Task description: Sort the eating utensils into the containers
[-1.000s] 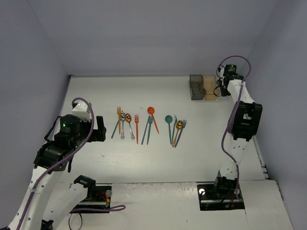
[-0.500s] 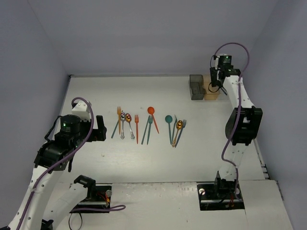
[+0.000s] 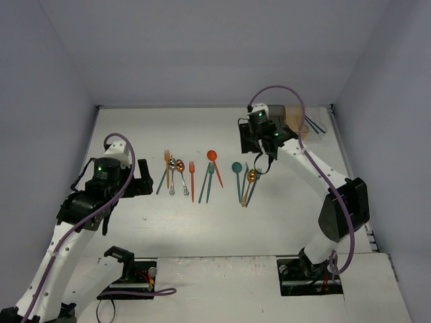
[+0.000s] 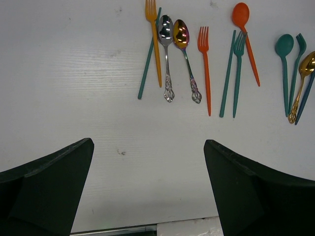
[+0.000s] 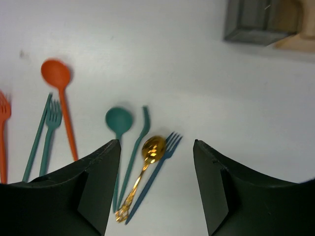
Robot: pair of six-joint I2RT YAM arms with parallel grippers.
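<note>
Your right pincer (image 5: 156, 143) is spread, with nothing between its fingers. It hovers over the right-hand cluster of utensils on the white tabletop (image 3: 202, 229). Below its gap lie the gold spoon (image 5: 152, 149) and the blue-grey fork (image 5: 165, 155), side by side, with their handles closing together toward the near end. Just left of them are a teal spoon (image 5: 118, 122) and a slim teal fork (image 5: 139, 140).

Farther left in that view you see the orange spoon (image 5: 59, 78), another teal fork (image 5: 50, 123) and a teal chopstick (image 5: 37, 140), set close together.

Your left pincer (image 4: 148, 145) is spread wide and holds nothing. It hangs above bare tabletop on the near side of the left end of the row. Beyond it lie an orange fork (image 4: 204, 69), a metal spoon with an iridescent bowl (image 4: 186, 51), a silver spoon (image 4: 166, 49), a yellow-orange fork (image 4: 154, 44) and a second teal chopstick (image 4: 147, 61). The two metal spoons are just beside each other, and the yellow-orange fork crosses that chopstick.

All of these utensils lie flat on the tabletop, outside the bins.

The dark grey bin (image 5: 253, 22) and the orange-tan bin (image 5: 298, 34) stand touching at the far right of the tabletop, beyond your right pincer. In the top view a pair of dark chopsticks (image 3: 314, 125) rests just right of the orange-tan bin. You cannot tell from here what holds them.
</note>
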